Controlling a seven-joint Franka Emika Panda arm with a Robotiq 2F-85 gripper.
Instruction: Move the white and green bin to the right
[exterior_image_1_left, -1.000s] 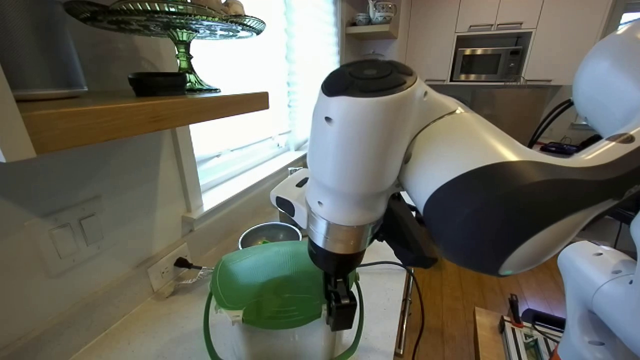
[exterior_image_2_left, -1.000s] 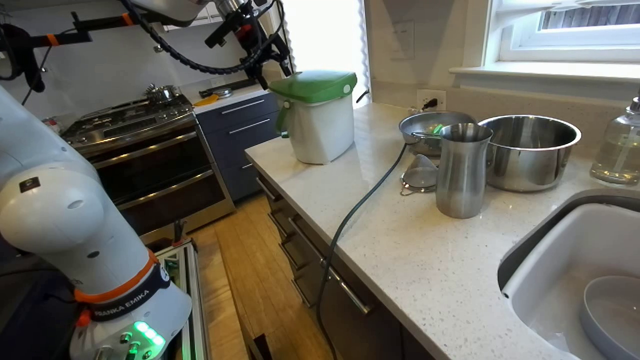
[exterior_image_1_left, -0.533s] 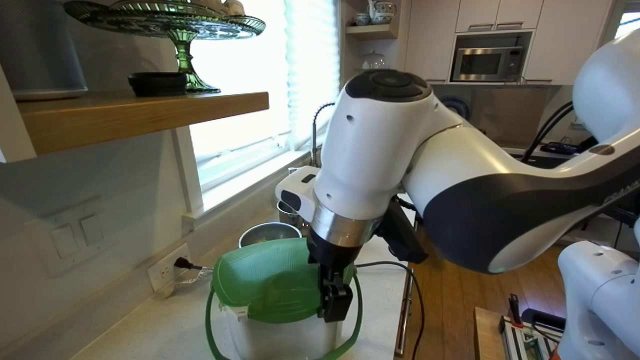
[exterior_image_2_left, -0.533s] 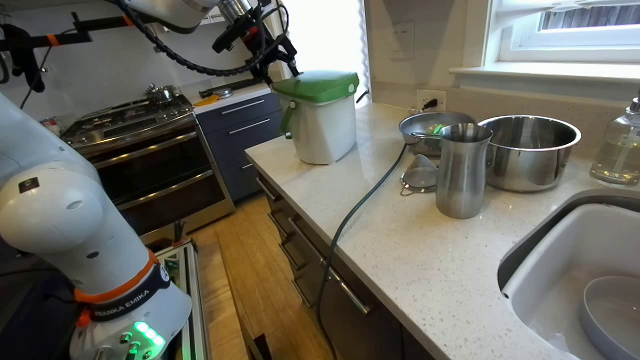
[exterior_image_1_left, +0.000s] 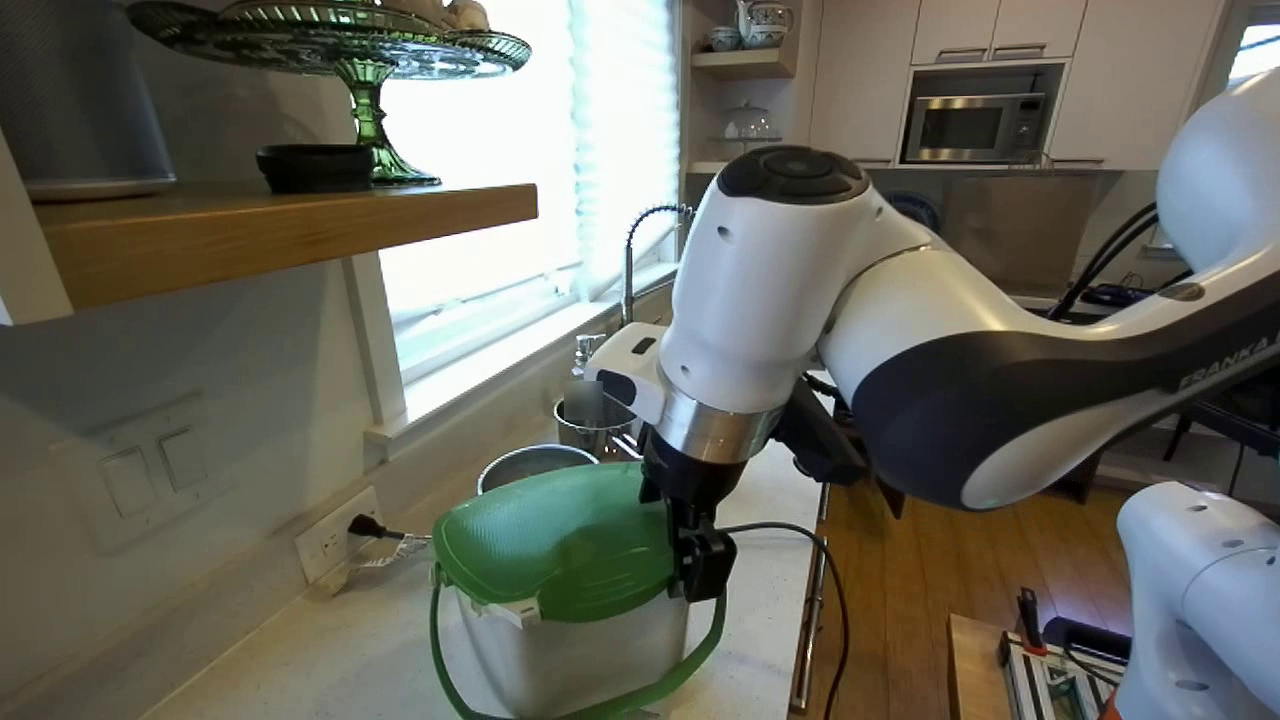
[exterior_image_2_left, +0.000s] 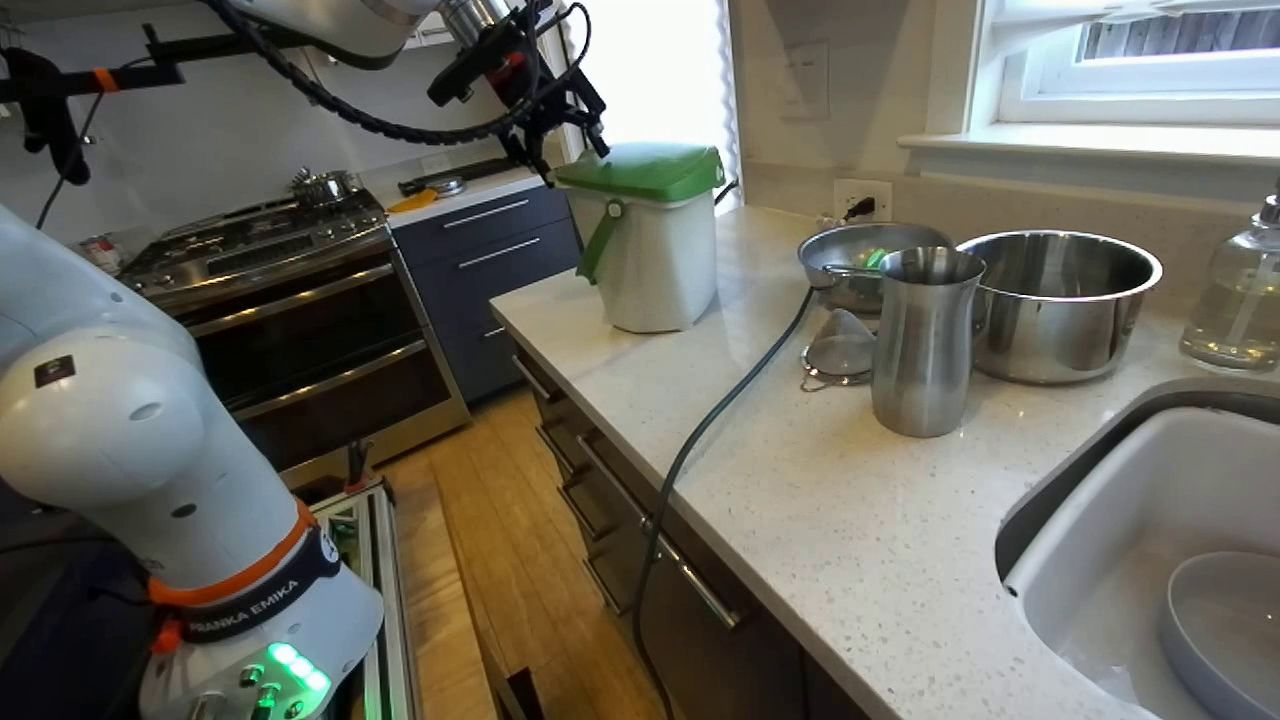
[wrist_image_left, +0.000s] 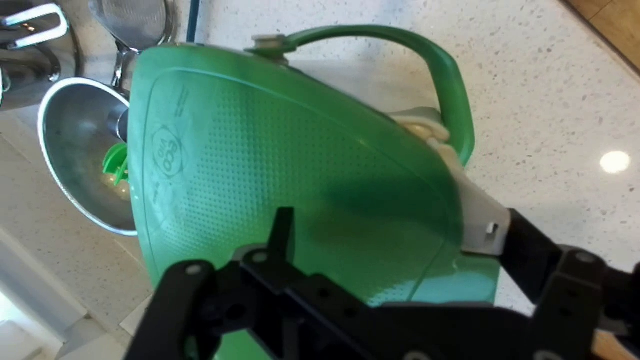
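Gripper (wrist_image_left: 397, 230): Fingers spread wide here, and it has hold of nothing that I can see; one finger (wrist_image_left: 285, 227) is over the green lid (wrist_image_left: 250, 165), the opposite finger (wrist_image_left: 527, 247) right at a white edge below it, and whether that one touches I can't tell.
Green lid: On top of the white body, a dotted texture and a faint raised "eco" mark showing.
White and green bin (exterior_image_2_left: 655, 265): There it stands, on the speckled counter (exterior_image_2_left: 800, 520), directly under the gripper, close to the counter's end and left of the metal bowl (wrist_image_left: 70, 150) in an exterior view.
Handle (exterior_image_2_left: 602, 238): Hanging down the bin's side at a slant.
Arm (exterior_image_1_left: 760, 270): Reaching across from the right in an exterior view, wrist bent down over the bin.
Metal bowl: Near the bin but apart from it; something bright green (wrist_image_left: 116, 161) inside, too small to name.
Mesh strainer (exterior_image_2_left: 838, 356): Just beside the steel pitcher (exterior_image_2_left: 920, 360), on the bin's side of it.
Cord (exterior_image_2_left: 712, 414): Snaking across the counter and dropping over the front edge.
Steel pitcher: Upright, and it covers a slice of the deep steel pot (exterior_image_2_left: 1060, 335) behind.
Sink (exterior_image_2_left: 1110, 510): Grey bowl (exterior_image_2_left: 1225, 630) resting inside, soap bottle (exterior_image_2_left: 1235, 305) by the rim.
Stove (exterior_image_2_left: 300, 325): Across the wooden floor (exterior_image_2_left: 505, 480), well apart from it all, shiny pot (exterior_image_2_left: 325, 188) on top.
Microwave (exterior_image_1_left: 960, 125): Way back there, built into the pale cabinets (exterior_image_1_left: 868, 80).
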